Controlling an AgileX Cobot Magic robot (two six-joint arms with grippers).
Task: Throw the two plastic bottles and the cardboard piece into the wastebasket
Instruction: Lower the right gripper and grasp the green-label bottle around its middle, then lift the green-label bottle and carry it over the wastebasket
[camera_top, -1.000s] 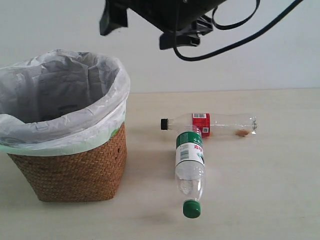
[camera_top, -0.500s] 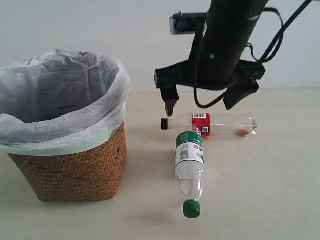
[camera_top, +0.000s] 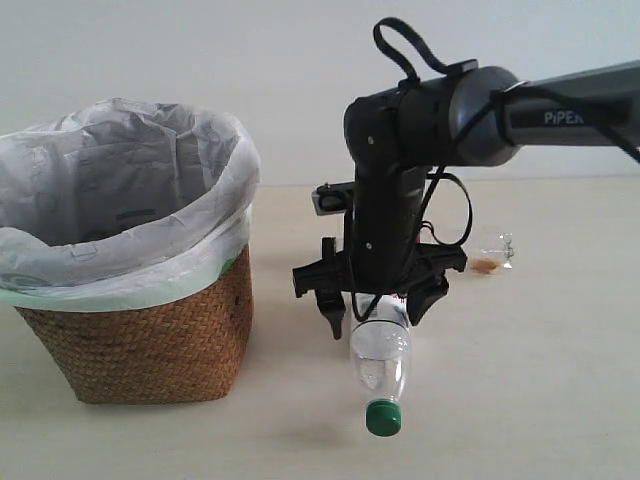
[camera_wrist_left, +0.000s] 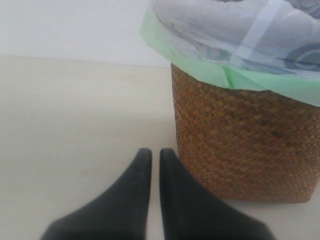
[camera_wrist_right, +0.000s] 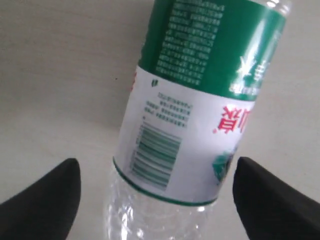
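Only left wrist view shows left gripper (camera_wrist_left: 155, 165), closed, beside wastebasket (camera_wrist_left: 240, 135); right gripper (camera_top: 378, 318) spread astride green-capped bottle (camera_top: 380, 365) (slim bottle (camera_top: 492, 262) mostly arm-hidden, 3 o'clock).

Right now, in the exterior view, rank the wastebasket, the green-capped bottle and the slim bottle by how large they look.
1. Wastebasket, by far the largest.
2. Green-capped bottle, label end hidden behind the right gripper.
3. Slim bottle: only its base end shows, so this rank is unsure.
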